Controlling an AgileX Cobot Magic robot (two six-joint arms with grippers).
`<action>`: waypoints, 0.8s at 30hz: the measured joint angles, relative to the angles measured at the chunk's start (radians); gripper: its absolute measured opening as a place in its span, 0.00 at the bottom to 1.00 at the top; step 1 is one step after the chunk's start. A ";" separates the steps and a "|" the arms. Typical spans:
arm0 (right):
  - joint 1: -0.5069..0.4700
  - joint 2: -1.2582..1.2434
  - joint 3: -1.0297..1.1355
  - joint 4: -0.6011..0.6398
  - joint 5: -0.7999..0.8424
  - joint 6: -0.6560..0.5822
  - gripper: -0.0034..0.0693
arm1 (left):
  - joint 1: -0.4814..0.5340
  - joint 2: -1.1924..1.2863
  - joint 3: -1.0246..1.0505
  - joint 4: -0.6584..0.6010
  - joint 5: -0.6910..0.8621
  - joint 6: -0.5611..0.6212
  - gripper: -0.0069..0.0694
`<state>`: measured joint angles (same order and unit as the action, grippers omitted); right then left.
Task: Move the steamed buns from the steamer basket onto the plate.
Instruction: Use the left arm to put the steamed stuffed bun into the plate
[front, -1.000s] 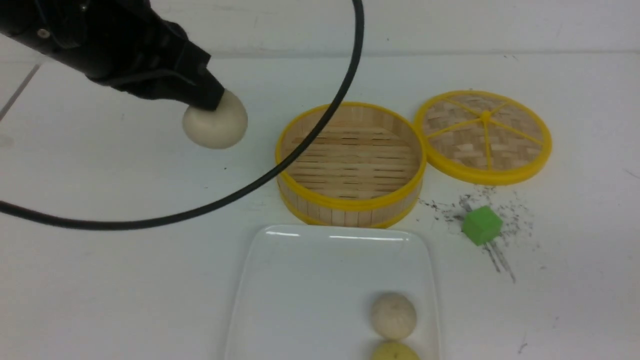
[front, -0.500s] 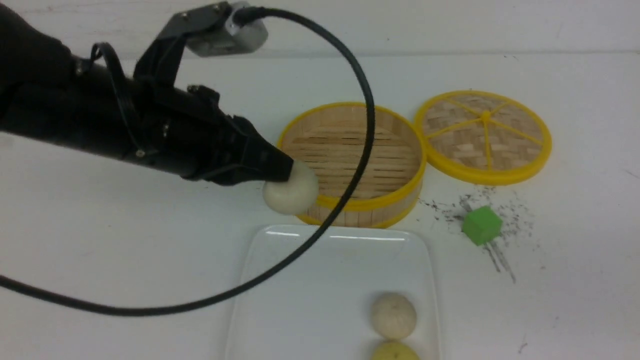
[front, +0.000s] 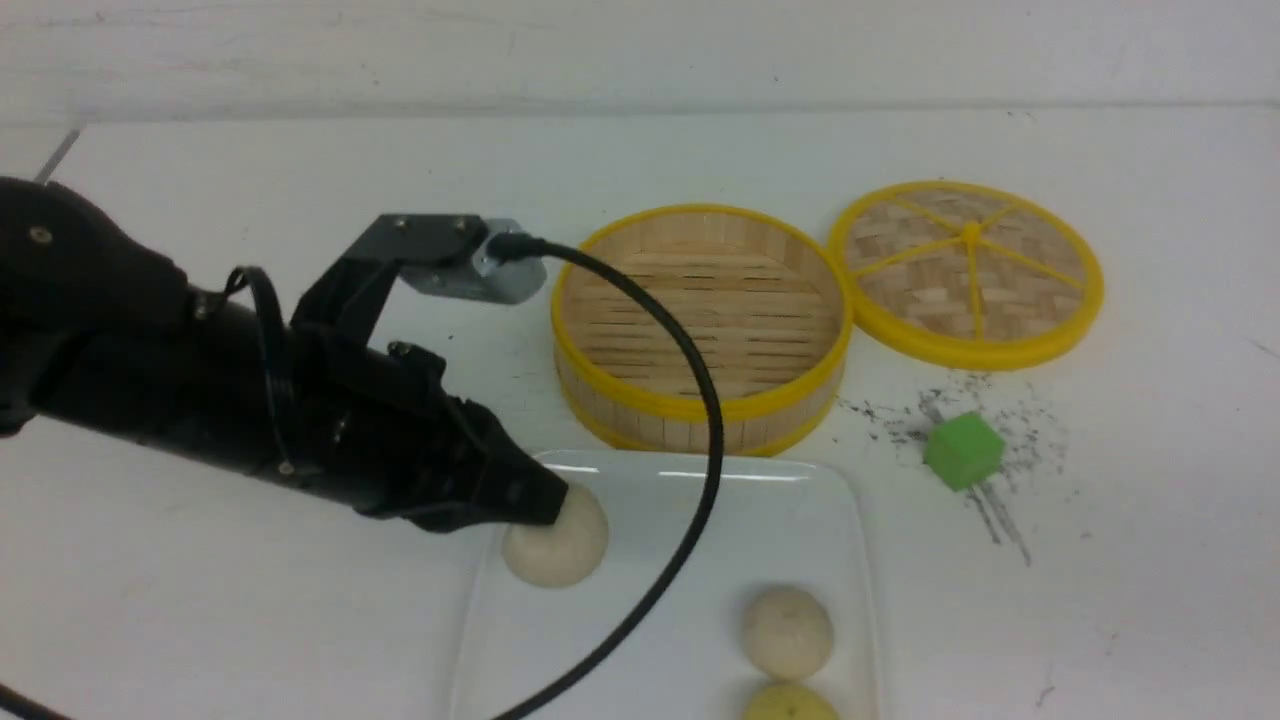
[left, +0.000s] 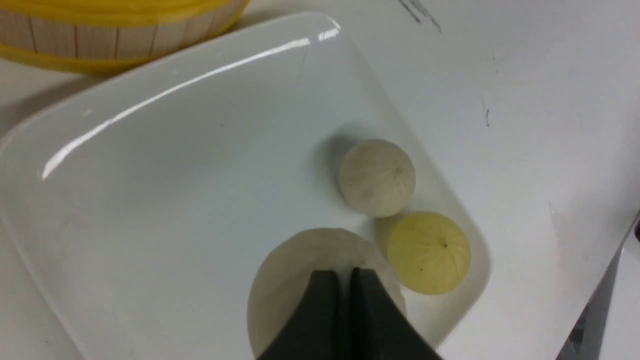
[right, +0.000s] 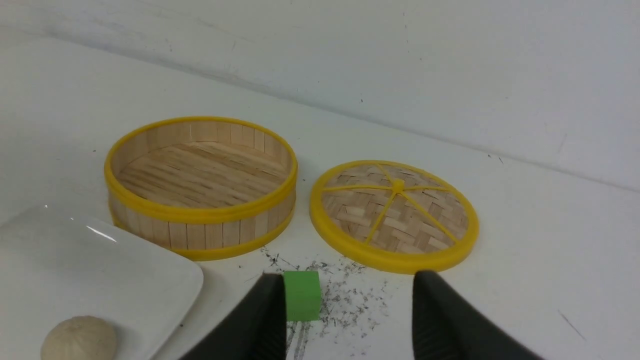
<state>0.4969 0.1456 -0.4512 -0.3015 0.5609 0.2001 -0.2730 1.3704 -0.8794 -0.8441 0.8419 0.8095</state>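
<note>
White matte table, scuffed with dark specks, carries the whole set-up. We record one change. Half a second ago the left gripper held its load beside the near wall of the steamer basket. Now the held bun sits at the fingertips over the plate, inside the rim. The black fingers are clenched together, pinching the crown of that bun, and the left wrist view shows no gap between them. Its underside does not yet rest on the glaze.

Past the fingertips, farther along the plate, lie the second off-white bun and, just beside it, the pale yellow bun, both close to the rim. The basket, off to the far side of the fingers, shows only bare slats. We judge the task nearly done, with only the lowering and the release outstanding.

Materials noted:
- **Buns:** round, matte and soft-looking, with fine pleats running out from a centre dimple.
- **Plate:** glossy white, with rounded corners and a shallow raised rim.
- **Basket:** upright bamboo slats between yellow hoops.
- **Lid:** the woven lid lies flat beside the basket.

The right gripper hangs with its jaws parted, grasping nothing. The green cube is on the table, well away from its fingertips.
</note>
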 joint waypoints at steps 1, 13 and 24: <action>0.000 0.000 0.000 0.000 0.000 0.000 0.54 | 0.000 0.000 0.017 -0.006 -0.010 0.009 0.12; 0.000 0.000 0.000 0.000 -0.002 0.000 0.54 | 0.000 -0.003 0.235 -0.211 -0.056 0.235 0.12; 0.000 0.000 0.000 0.000 -0.003 0.000 0.54 | 0.000 -0.003 0.363 -0.360 -0.151 0.420 0.12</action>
<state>0.4969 0.1456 -0.4512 -0.3015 0.5575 0.2001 -0.2730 1.3673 -0.5163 -1.2040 0.6909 1.2294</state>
